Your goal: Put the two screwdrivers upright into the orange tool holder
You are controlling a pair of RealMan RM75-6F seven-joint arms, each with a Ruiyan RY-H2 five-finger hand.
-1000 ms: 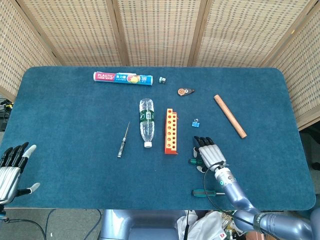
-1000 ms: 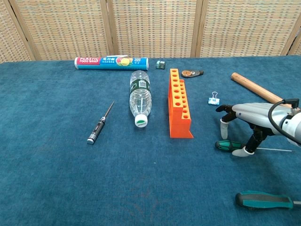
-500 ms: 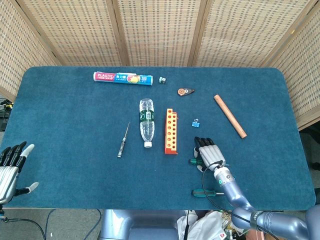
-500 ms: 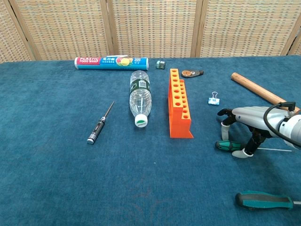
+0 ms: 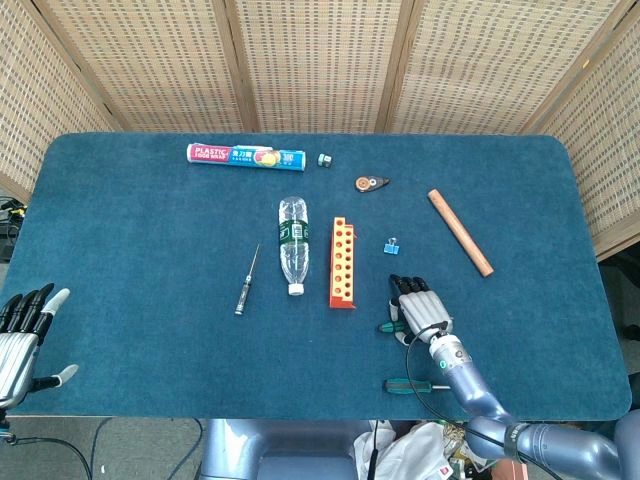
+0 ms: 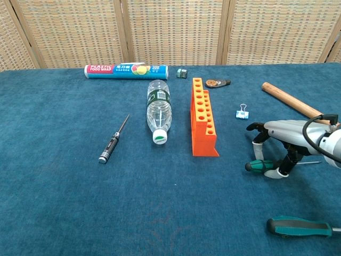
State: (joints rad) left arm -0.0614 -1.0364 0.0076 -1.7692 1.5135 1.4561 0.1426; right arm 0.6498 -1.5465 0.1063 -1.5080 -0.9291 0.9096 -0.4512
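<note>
A: From the head view, the right robot hand [image 5: 418,308] covers a green screwdriver [image 5: 386,325] lying sideways, right of the orange tool holder [image 5: 342,263].

B: From the chest view, its fingers [image 6: 258,144] curl around that handle [image 6: 259,166]. The left robot hand [image 5: 22,330] waits, fingers apart.

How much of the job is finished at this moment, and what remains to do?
Nothing is finished: the orange tool holder holds no tool. In hand: the right hand closes around the handle of one green screwdriver, which still lies on the table. Left: lift it and stand it in the holder, then the second green screwdriver near the front edge. The left hand holds nothing.
</note>
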